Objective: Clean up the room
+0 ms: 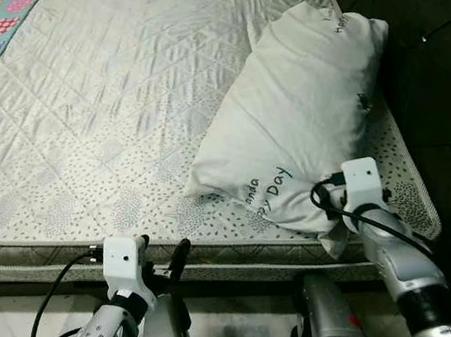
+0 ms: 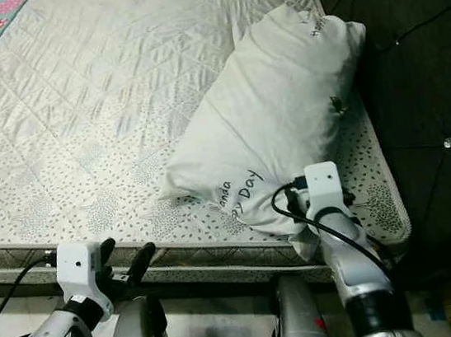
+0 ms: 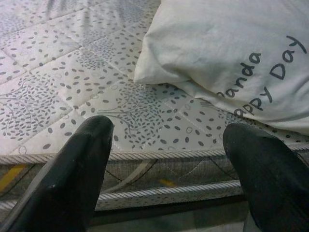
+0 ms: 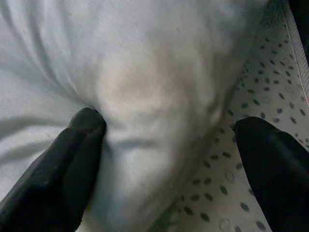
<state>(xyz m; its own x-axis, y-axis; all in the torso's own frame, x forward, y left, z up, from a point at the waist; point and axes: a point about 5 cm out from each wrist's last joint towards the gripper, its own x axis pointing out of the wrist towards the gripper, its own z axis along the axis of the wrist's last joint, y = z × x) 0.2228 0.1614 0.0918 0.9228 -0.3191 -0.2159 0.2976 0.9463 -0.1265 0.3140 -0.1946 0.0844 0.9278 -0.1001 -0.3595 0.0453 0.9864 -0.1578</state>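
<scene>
White pillow (image 1: 297,113) lying on right side of mattress (image 1: 101,110), near corner overhanging edge. Right gripper (image 4: 169,130) fingers spread, straddling that corner, one finger touching fabric. Left gripper (image 3: 166,140) spread, hovering at mattress near edge.

The pillow (image 1: 302,117) near the bed's right edge is soft, matt, creased white cloth with printed lettering. The mattress (image 1: 103,126) is quilted, matt, leaf-printed fabric with corded piping along its front edge. Both hands' fingers (image 3: 82,169) look matt black plastic; the arms are glossy silver metal.
</scene>
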